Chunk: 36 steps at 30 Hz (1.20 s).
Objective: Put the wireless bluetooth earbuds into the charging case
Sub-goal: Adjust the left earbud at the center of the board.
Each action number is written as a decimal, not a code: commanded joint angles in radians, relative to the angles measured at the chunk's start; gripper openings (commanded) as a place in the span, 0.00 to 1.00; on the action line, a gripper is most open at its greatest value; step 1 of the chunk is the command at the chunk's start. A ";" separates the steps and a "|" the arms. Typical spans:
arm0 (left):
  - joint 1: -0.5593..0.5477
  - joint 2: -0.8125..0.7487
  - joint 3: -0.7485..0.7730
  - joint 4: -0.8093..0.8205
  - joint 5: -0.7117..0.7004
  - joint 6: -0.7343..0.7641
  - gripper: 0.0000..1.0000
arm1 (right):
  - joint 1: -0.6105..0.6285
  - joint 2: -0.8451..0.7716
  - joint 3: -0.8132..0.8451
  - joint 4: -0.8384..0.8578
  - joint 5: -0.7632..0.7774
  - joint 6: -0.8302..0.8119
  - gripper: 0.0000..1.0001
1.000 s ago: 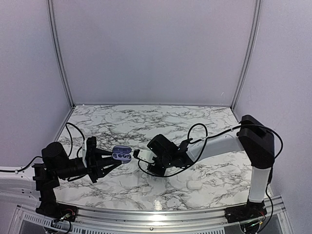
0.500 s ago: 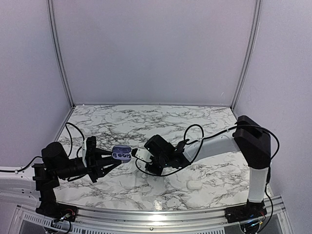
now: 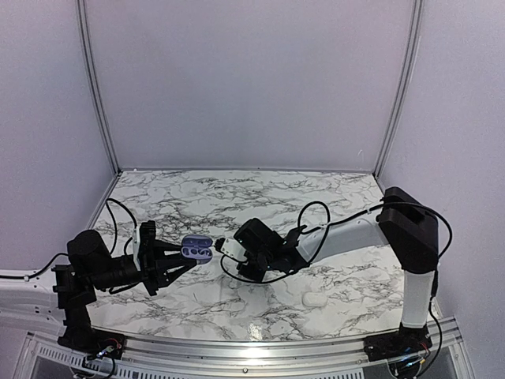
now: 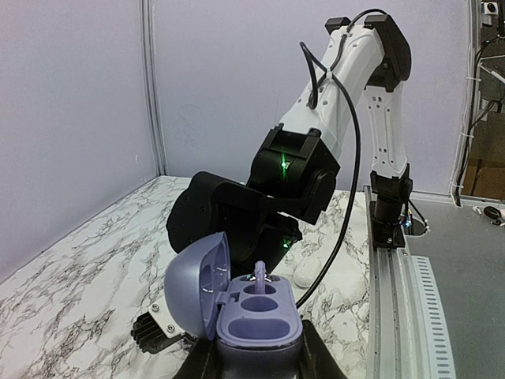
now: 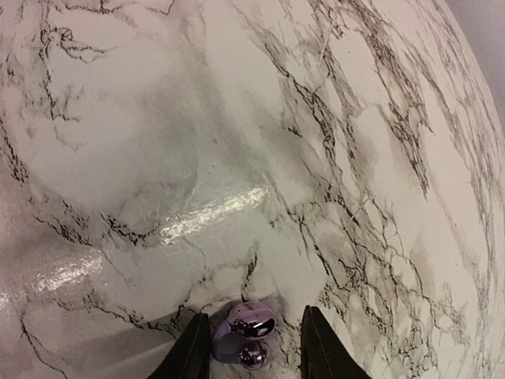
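From above, the left pincer (image 3: pixel 184 257) is pressed onto the open charging case (image 3: pixel 197 249), holding it clear of the marble table (image 3: pixel 260 197). The right pincer (image 3: pixel 225 246) is down near the table top, well below the case and to its right. A small white pebble-shaped thing (image 3: pixel 315 299) lies on the table, well apart. The arms are so close that a slight misaim could knock the case askew in its grip.

In the left wrist view the charging case (image 4: pixel 259 320) faces up, its lid (image 4: pixel 196 290) swung to the left, pinched at its lower sides. One earbud (image 4: pixel 260 274) stands in the far well, stem up and seemingly not fully seated; the near well looks empty. A bud brought in tilted would probably catch on the rim and drop.

In the right wrist view the fingers (image 5: pixel 193 347) stand partly spread with a glossy lilac earbud (image 5: pixel 248 332) between them. It seems to touch the finger on the picture's left, yet a gap shows on the other side, so I cannot tell whether it is truly pinched; a loose hold would let it slip
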 commanded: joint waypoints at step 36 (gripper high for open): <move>0.007 -0.033 -0.001 0.023 -0.010 0.012 0.00 | -0.067 -0.001 0.071 0.024 -0.044 -0.091 0.00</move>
